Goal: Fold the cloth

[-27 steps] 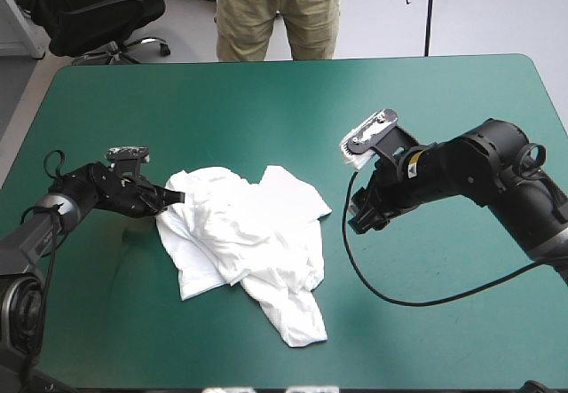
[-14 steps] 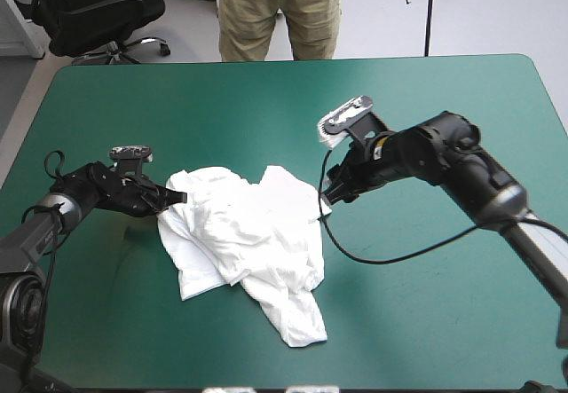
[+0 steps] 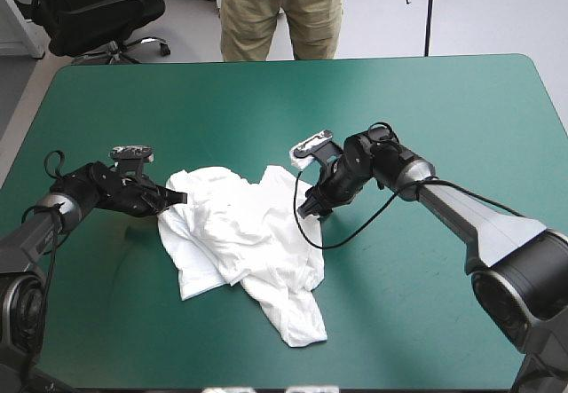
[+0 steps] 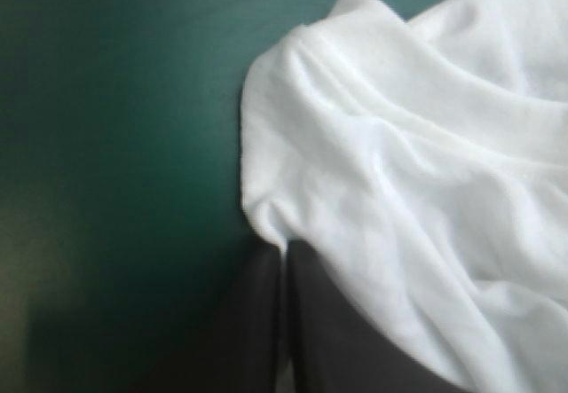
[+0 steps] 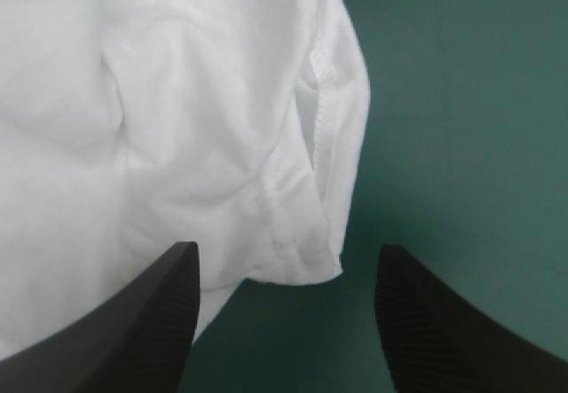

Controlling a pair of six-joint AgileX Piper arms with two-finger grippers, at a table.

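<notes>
Spreading across most of the high view, the teal-green tabletop (image 3: 426, 109) carries the white T-shirt (image 3: 248, 242), which lies as a crumpled, partly spread heap a little left of the middle, with one part trailing toward the near edge. The left hand (image 4: 284, 255) sits low at the heap's left edge, its black fingers pressed together and pinching a fold of the T-shirt, with cloth draped over one finger. The right hand (image 5: 286, 248) is at the heap's far right corner, its fingers spread wide apart with a stitched hem corner lying between them, not gripped
</notes>
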